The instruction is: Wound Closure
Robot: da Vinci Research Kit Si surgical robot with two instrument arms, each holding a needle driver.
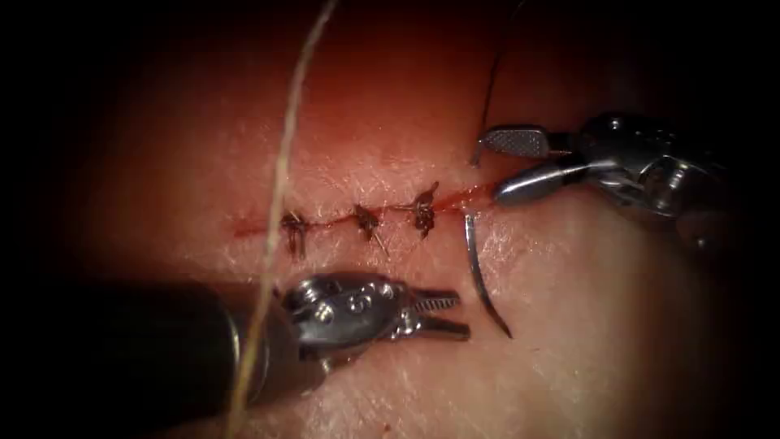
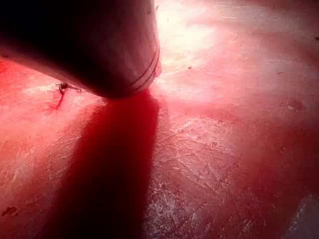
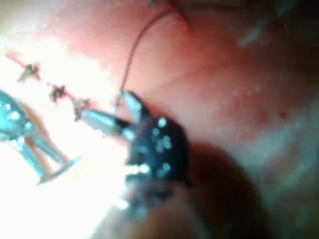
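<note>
The cut (image 1: 357, 218) runs across the tissue (image 1: 569, 341) with three tied knots (image 1: 367, 219) along it. The curved needle (image 1: 479, 272) is driven through the tissue at the cut's right end, its blunt end still on the far side of the cut and its tip pointing toward the camera; no tool holds it. My left tool (image 1: 455, 315) hovers just left of the needle, jaws slightly open and empty. My right tool (image 1: 486, 167) sits at the cut's right end, jaws wide open, holding nothing. Dark thread (image 1: 490, 89) runs down past its upper jaw tip. The right tool (image 3: 107, 112) and the knots (image 3: 57, 92) appear in the right wrist view.
A pale thick strand (image 1: 276, 203) hangs close to the endoscope, crossing the left knot and the left tool's shaft (image 1: 146, 349). Red fluid (image 1: 463, 197) marks the unstitched right end of the cut. The left tool's shaft (image 2: 99, 50) looms over reddened tissue beside a knot (image 2: 62, 87).
</note>
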